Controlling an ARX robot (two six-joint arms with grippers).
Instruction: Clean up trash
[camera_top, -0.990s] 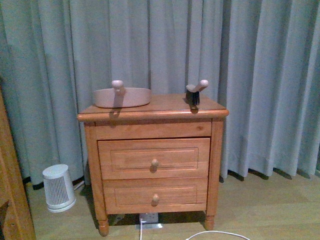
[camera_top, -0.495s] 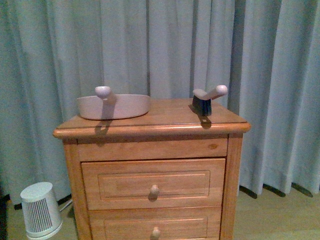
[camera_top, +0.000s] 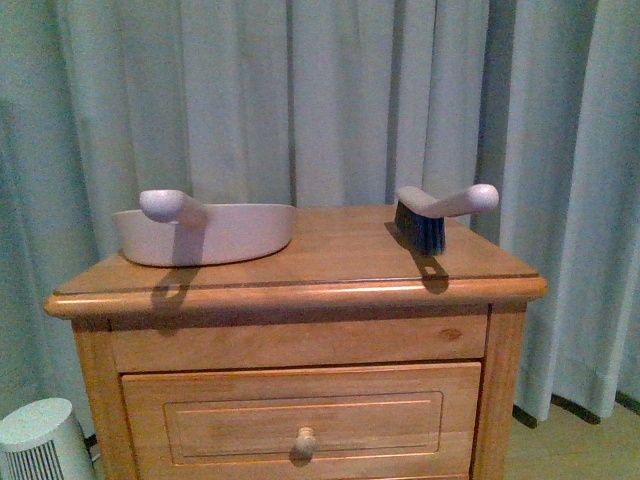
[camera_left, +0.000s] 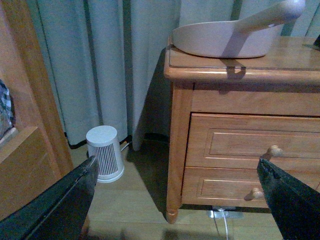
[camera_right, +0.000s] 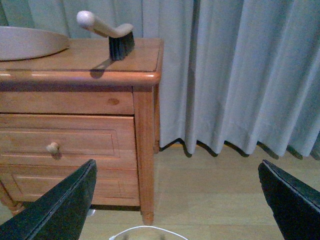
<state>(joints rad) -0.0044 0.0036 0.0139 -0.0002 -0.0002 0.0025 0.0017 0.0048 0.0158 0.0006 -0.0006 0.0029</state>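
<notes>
Your left tool (camera_left: 176, 165) hung wide open and empty, low before the orange wooden nightstand (camera_top: 300, 345). On its tabletop, the shallow pink plastic dustpan (camera_top: 205, 232) sat at the left end and the pale-handled, dark-bristled brush (camera_top: 435, 212) at the right. Your right tool (camera_right: 176, 167) gaped empty too, off the nightstand's right corner. No crumpled white trash showed in any view, so you'd have done best to locate it before reaching for either implement.

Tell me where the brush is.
In the front view, the brush stands on the nightstand, toward its right rear, apart from the pink dustpan at its left.
</notes>
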